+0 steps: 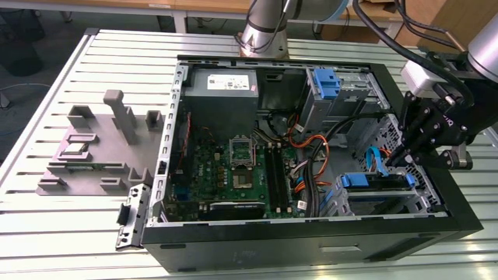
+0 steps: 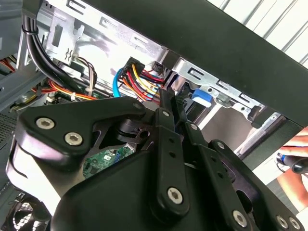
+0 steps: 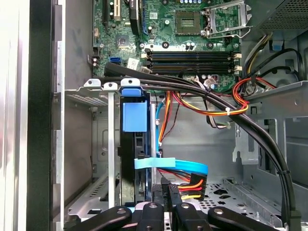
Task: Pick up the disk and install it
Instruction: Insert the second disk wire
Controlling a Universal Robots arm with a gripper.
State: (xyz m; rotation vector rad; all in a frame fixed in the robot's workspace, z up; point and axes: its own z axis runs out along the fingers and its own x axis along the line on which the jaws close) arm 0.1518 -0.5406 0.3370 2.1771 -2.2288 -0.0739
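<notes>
Black linkage fingers of the gripper (image 3: 166, 199) sit pressed together, holding nothing, just behind the blue-framed metal disk (image 3: 134, 144) standing upright in its bay; a straight, gentle push would seat it best.

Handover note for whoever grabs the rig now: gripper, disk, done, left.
Gripper: inside the open computer case, at the drive cage on the exterior view's right; fingers look closed together, nothing visibly held.
Disk: standing in the drive cage, blue carrier tab seen in the first wrist view; cables run at its end.
Done: disk appears to be in its bay.
Left: full seating and whether cables are plugged cannot be confirmed.
Note: a person's hand is near the case in the second wrist view.
</notes>
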